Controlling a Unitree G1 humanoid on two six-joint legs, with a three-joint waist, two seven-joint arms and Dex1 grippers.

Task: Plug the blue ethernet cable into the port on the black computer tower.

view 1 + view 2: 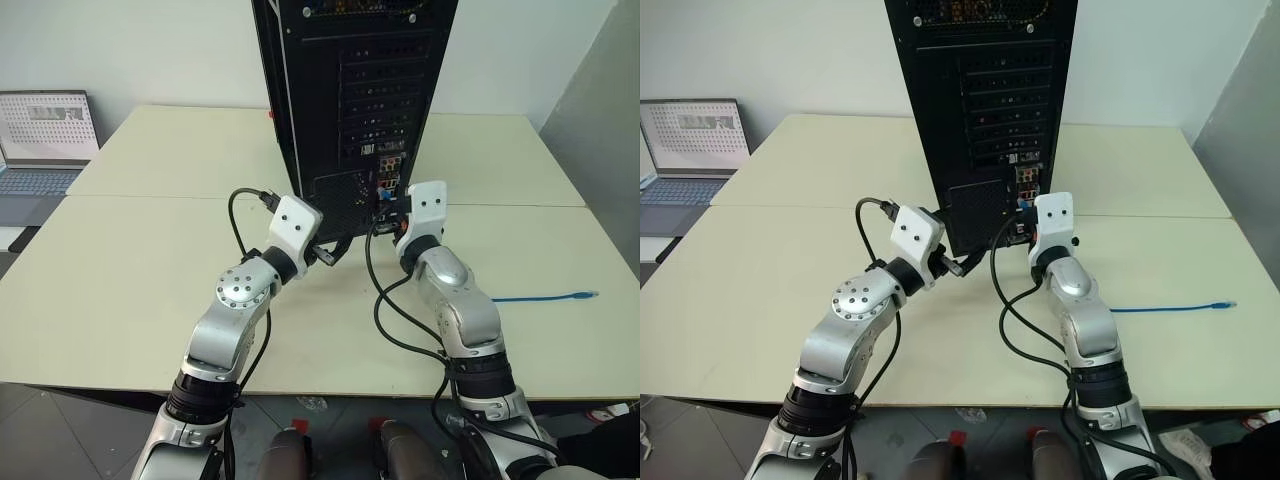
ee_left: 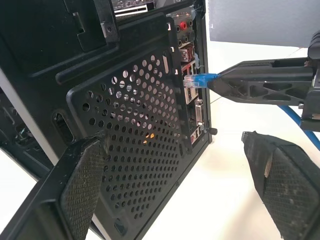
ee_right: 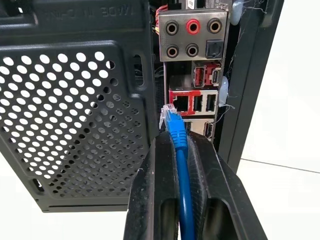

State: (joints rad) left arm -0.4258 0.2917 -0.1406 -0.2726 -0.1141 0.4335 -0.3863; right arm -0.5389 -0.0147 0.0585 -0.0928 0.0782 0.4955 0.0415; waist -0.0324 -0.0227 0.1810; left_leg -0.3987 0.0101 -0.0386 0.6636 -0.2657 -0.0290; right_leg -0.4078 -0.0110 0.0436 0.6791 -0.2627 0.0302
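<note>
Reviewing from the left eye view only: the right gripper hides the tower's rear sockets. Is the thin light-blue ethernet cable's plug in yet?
Observer: Not seated; the clear plug is at the small squarish port of the tall black metal computer tower, its body outside.
Operator: Grip?
Observer: The right gripper is shut on the light-blue ethernet cable behind the plug.
Operator: What about the left gripper?
Observer: Open, empty, beside the mesh vent.

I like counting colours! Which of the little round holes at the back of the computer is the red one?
The middle round jack in the top row on the black computer tower has the red ring; the jacks beside and below it are black.
</note>
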